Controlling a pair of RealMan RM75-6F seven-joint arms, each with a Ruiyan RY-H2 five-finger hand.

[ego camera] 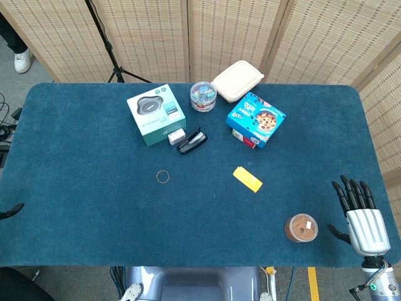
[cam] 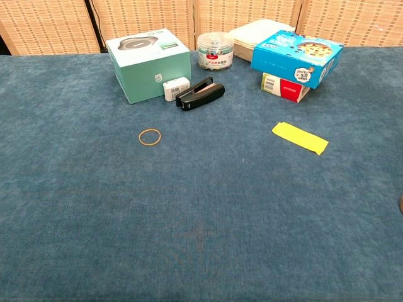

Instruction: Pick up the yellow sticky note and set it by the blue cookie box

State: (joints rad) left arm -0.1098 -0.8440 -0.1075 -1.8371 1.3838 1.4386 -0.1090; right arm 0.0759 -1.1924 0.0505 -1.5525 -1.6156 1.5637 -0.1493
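The yellow sticky note (ego camera: pixel 247 179) (cam: pixel 300 137) lies flat on the blue tablecloth, a short way in front of the blue cookie box (ego camera: pixel 255 118) (cam: pixel 297 56). The cookie box rests tilted on a small red and white box (cam: pixel 284 86). My right hand (ego camera: pixel 358 214) hovers over the table's near right corner, well right of the note, fingers spread and holding nothing. Only a dark tip of my left hand (ego camera: pixel 11 211) shows at the head view's left edge; how its fingers lie is hidden. The chest view shows neither hand.
A brown lidded cup (ego camera: pixel 301 227) stands just left of my right hand. At the back are a green box (ego camera: pixel 156 113), a small white box (ego camera: pixel 176 136), a black stapler (ego camera: pixel 192 141), a round tub of clips (ego camera: pixel 203 96) and a white container (ego camera: pixel 237 80). A rubber band (ego camera: pixel 163 176) lies mid-table.
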